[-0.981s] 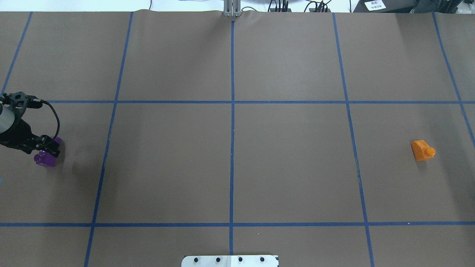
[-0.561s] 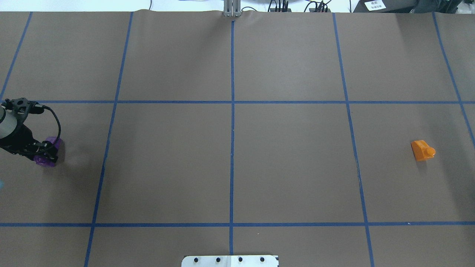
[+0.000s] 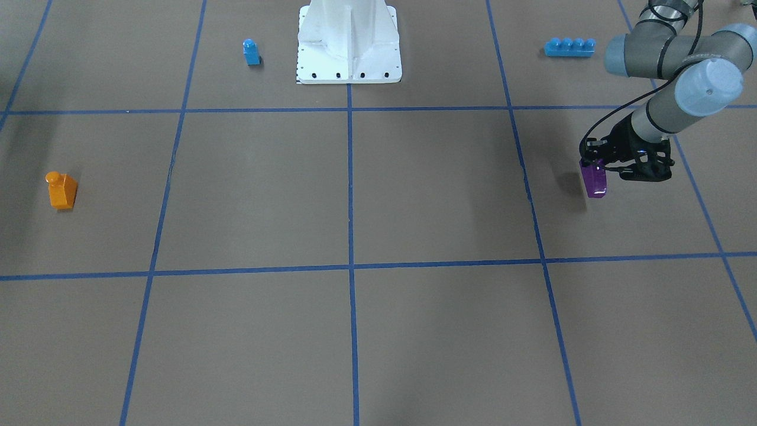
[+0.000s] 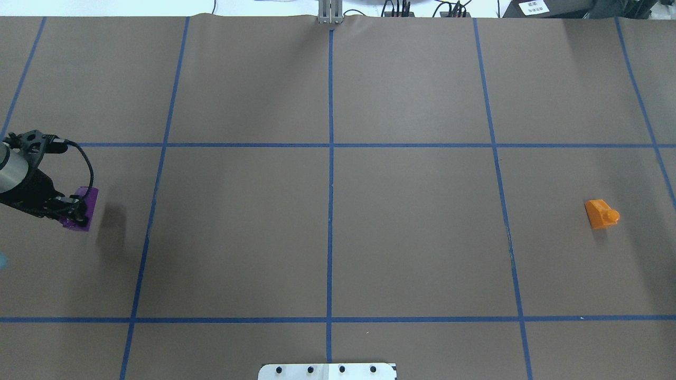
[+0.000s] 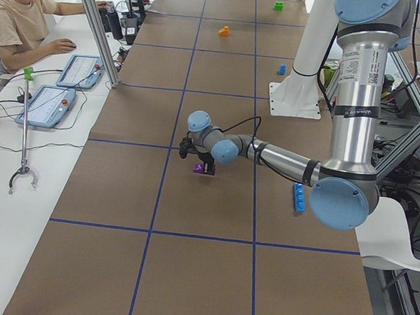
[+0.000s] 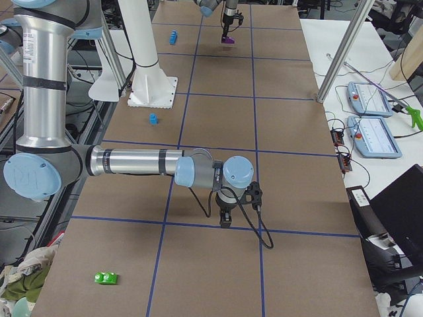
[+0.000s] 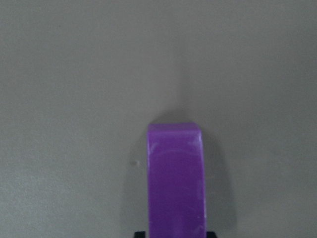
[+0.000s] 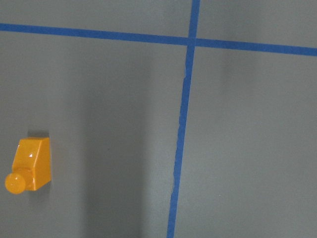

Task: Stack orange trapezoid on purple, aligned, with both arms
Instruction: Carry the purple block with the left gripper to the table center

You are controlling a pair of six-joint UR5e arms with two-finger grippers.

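The purple brick [image 4: 80,207] is held in my left gripper [image 4: 74,211], a little above the table at its far left; its shadow lies apart from it. It also shows in the front view [image 3: 594,182] and fills the lower middle of the left wrist view [image 7: 176,183]. The orange trapezoid [image 4: 601,214] lies on its side on the table at the far right, stud pointing right, and shows in the right wrist view [image 8: 29,166]. My right gripper [image 6: 226,221] shows only in the right side view, pointing down over the table; I cannot tell if it is open.
A small blue single-stud brick [image 3: 251,52] and a long blue four-stud brick [image 3: 569,47] lie on either side of the white pedestal [image 3: 349,41]. A green brick [image 6: 106,278] lies near the table's end. An operator [image 5: 18,14] sits at the side desk.
My left gripper has closed on the purple brick and raised it off the table, shifting slightly right. The orange trapezoid has not moved.
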